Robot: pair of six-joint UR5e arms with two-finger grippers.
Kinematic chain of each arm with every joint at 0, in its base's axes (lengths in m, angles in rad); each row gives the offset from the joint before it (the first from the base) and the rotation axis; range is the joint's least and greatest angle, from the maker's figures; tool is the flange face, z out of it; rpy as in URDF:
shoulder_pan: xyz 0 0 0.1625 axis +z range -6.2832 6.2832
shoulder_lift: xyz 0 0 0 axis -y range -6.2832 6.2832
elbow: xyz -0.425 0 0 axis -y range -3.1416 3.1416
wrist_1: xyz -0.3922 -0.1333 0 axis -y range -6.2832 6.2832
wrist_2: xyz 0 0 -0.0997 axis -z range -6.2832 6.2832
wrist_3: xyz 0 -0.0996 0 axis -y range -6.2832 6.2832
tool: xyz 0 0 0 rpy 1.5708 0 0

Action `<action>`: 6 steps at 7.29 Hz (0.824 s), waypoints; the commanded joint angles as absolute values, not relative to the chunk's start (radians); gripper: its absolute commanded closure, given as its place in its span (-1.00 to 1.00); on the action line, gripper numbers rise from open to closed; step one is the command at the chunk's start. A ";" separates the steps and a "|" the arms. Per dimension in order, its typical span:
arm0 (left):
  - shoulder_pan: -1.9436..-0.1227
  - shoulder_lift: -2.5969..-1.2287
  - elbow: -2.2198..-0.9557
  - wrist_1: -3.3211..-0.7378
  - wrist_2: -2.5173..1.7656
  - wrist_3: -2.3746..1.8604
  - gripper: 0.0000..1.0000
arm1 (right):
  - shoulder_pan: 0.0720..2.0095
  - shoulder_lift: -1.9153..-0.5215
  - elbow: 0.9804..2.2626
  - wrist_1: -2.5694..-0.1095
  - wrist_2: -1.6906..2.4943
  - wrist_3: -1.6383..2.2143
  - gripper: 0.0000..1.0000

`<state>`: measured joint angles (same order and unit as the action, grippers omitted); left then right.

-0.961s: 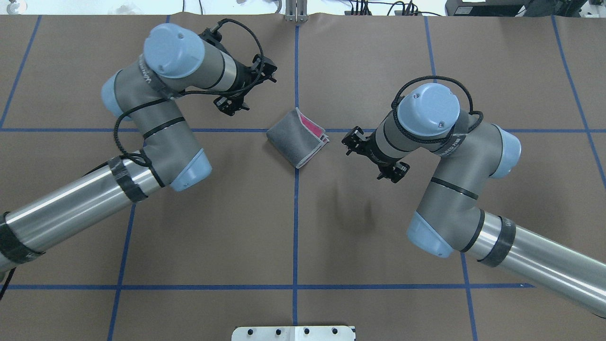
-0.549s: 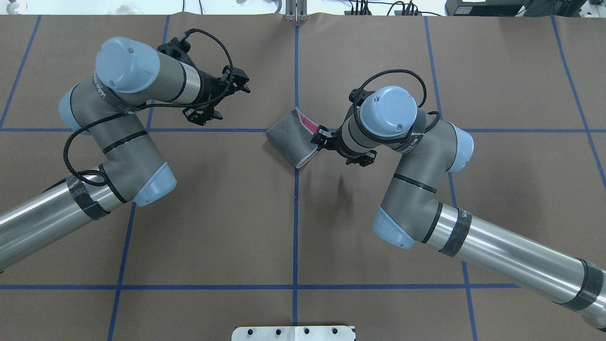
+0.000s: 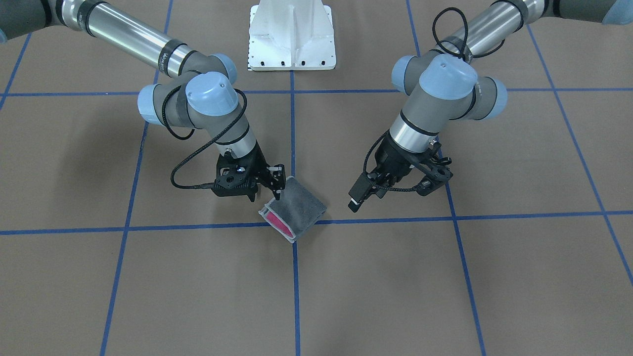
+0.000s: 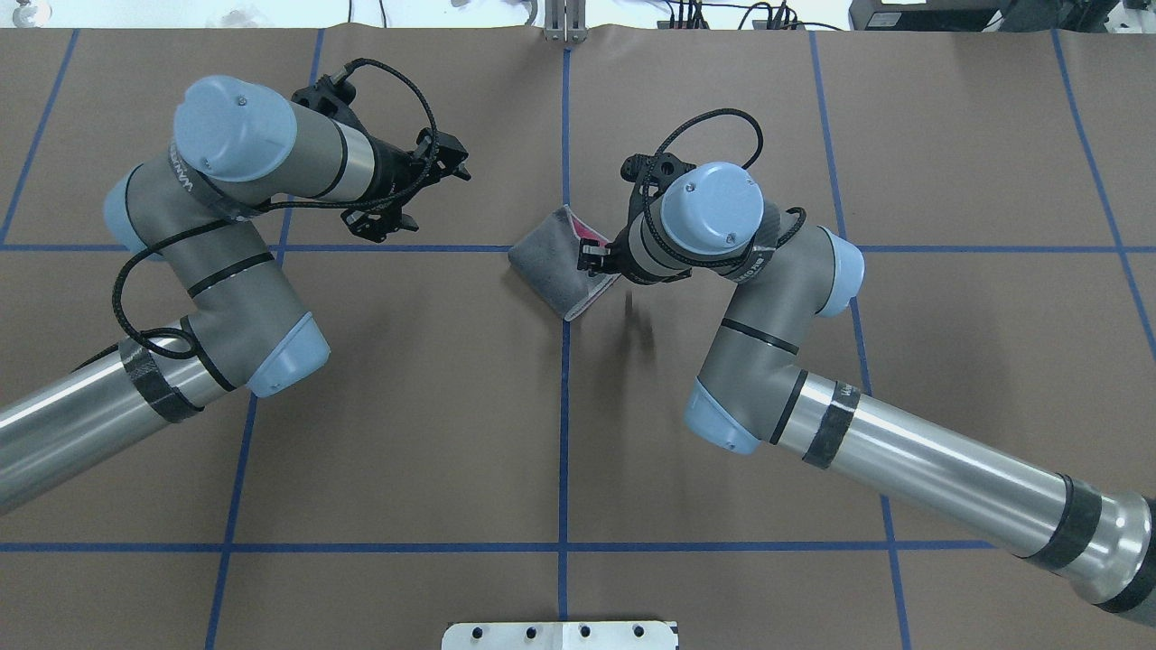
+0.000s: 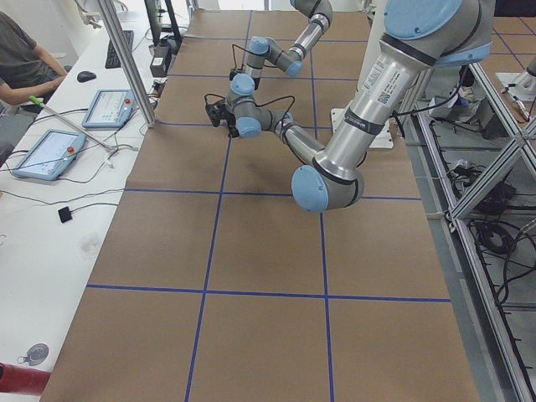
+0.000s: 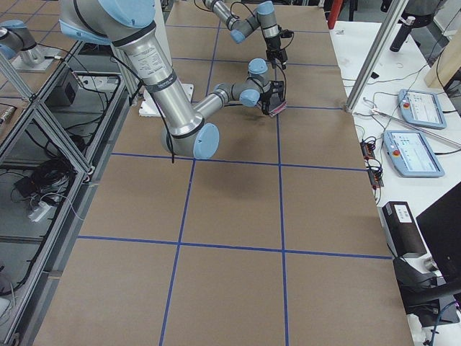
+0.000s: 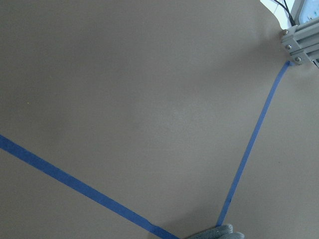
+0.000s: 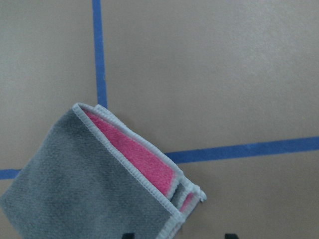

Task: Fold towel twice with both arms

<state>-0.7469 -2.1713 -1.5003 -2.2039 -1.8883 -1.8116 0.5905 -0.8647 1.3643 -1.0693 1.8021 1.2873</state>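
The towel (image 4: 551,262) lies folded on the brown table near the centre tape cross, grey face out. Pink shows along its open edge (image 8: 144,159) in the right wrist view. My right gripper (image 4: 598,262) hangs open right over that open edge; its two dark fingertips (image 8: 128,235) show apart at the bottom of the right wrist view, with the towel's edge showing between them. From the front, the right gripper (image 3: 269,189) stands at the towel's (image 3: 299,210) corner. My left gripper (image 4: 424,194) is open and empty, well off to the left of the towel.
Blue tape lines (image 4: 564,406) divide the brown table into squares. The white pedestal base (image 3: 292,34) stands at the robot's edge. An aluminium post (image 4: 564,23) rises at the far edge. A person (image 5: 21,50) sits by a side desk with tablets (image 5: 42,155).
My right arm has swung left from beside the towel to over its open edge. My left arm has drawn back to the left, away from the towel. The towel has not moved.
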 commanded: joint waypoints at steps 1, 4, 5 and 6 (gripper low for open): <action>-0.746 -2.171 -1.499 -2.203 -1.888 -1.812 -1.00 | 0.591 -0.853 1.345 -1.055 1.799 1.267 -0.14; -0.744 -2.171 -1.494 -2.203 -1.887 -1.813 -1.00 | 0.591 -0.848 1.321 -1.040 1.805 1.273 -0.05; -0.742 -2.171 -1.493 -2.204 -1.887 -1.812 -1.00 | 0.591 -0.848 1.310 -1.028 1.805 1.273 -0.03; -0.741 -2.171 -1.493 -2.203 -1.887 -1.812 -1.00 | 0.592 -0.848 1.309 -1.026 1.805 1.273 -0.02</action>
<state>-0.7425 -2.1706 -1.4936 -2.2034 -1.8868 -1.8122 0.5911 -0.8484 1.3146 -1.0333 1.8050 1.2724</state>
